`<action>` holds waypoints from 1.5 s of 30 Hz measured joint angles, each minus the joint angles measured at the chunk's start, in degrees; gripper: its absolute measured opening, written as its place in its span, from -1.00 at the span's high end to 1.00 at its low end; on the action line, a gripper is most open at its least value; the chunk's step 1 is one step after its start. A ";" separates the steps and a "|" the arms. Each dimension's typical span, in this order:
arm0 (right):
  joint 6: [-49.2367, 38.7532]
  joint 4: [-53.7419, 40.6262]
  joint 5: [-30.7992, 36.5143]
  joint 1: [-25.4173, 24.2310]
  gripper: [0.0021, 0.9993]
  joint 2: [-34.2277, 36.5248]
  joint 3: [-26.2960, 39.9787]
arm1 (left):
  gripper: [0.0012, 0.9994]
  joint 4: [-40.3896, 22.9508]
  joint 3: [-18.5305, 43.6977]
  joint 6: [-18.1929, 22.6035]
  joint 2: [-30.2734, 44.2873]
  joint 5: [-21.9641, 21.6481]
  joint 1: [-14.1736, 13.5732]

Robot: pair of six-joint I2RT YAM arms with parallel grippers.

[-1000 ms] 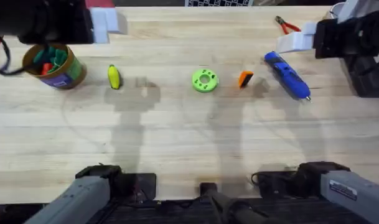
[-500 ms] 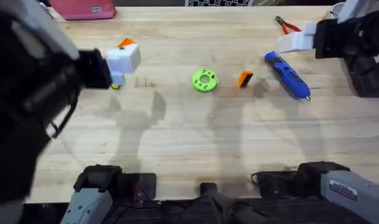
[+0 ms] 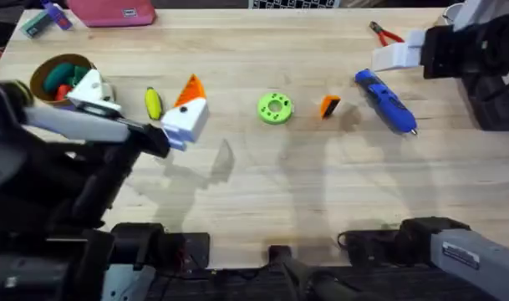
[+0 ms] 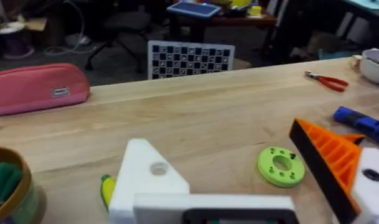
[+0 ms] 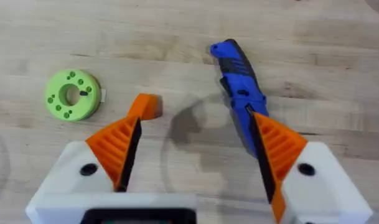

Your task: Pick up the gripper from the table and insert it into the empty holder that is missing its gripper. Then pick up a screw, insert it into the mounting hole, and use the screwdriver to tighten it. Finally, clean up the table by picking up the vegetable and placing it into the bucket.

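The left gripper [image 3: 137, 104] hangs above the left part of the tabletop [image 3: 254, 192] with its jaws spread and holding nothing. One finger carries an orange tip [image 4: 329, 155]; the other is the bare white holder [image 4: 149, 177] (its screw hole shows in the left wrist view). Between and below the two fingers lies the yellow vegetable [image 3: 153, 104], and just beyond the holder, near the left edge, stands the bucket [image 3: 60, 77] with toy pieces inside.

The right gripper [image 5: 192, 146] sits over the far right corner, jaws spread and empty, both orange pads in place. Below it, in the right wrist view, the blue screwdriver [image 5: 239, 93] lies flat on the tabletop, the loose orange gripper [image 5: 145, 106] just beside it and a green disc [image 5: 72, 94] a little further along. From overhead these three sit in a row across the far middle: disc [image 3: 275, 108], gripper [image 3: 329, 106], screwdriver [image 3: 385, 101]. Red-handled pliers [image 3: 384, 33] rest near the far right edge.
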 joint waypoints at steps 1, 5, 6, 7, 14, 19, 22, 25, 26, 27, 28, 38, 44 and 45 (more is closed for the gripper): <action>0.00 0.00 0.00 0.00 -0.99 0.01 0.00 | -0.97 1.34 -1.41 0.00 -1.02 0.78 0.00; 0.00 0.01 0.00 0.00 -0.99 0.02 0.00 | -0.97 4.11 -6.39 0.00 -5.17 4.40 0.00; 0.00 0.00 0.00 0.00 -0.99 0.02 0.00 | -0.97 4.69 -7.41 0.00 -6.09 5.31 0.00; 0.00 0.00 0.00 0.00 -0.99 0.01 0.00 | -0.97 5.26 -8.20 0.00 -6.83 6.08 0.00; 0.00 0.01 0.00 0.00 -0.99 0.00 0.00 | -0.97 12.60 -13.03 0.01 -13.36 9.93 0.00; 0.00 0.00 0.00 0.00 -0.99 0.00 0.00 | -0.97 16.29 -15.53 0.00 -13.93 13.40 0.00; 0.00 0.00 0.00 0.00 -0.99 0.00 0.00 | -0.97 17.38 -17.02 0.00 -13.93 15.71 0.00; 0.00 0.00 0.00 0.00 -0.99 0.02 0.00 | -0.97 17.52 -18.31 0.00 -13.93 17.40 0.00; 0.00 0.00 0.00 0.00 -0.99 0.02 0.00 | -0.97 17.54 -18.89 0.00 -13.93 17.79 0.00; 0.00 0.00 0.00 0.00 -0.99 0.02 0.00 | -0.97 17.54 -19.32 0.00 -13.93 17.99 0.00; 0.00 0.00 0.00 0.00 -0.99 0.00 0.00 | -0.97 17.52 -19.75 0.00 -13.93 18.14 0.00; 0.00 0.00 0.00 0.00 -0.99 0.02 0.00 | -0.97 13.64 -21.67 0.00 -13.93 22.56 0.00; -0.01 0.01 0.00 0.00 -0.99 0.01 0.00 | -0.97 10.20 -21.66 0.00 -13.90 30.59 -0.01; 0.00 0.00 0.00 0.00 -0.99 0.02 0.00 | -0.97 9.96 -21.65 0.00 -13.88 32.40 0.00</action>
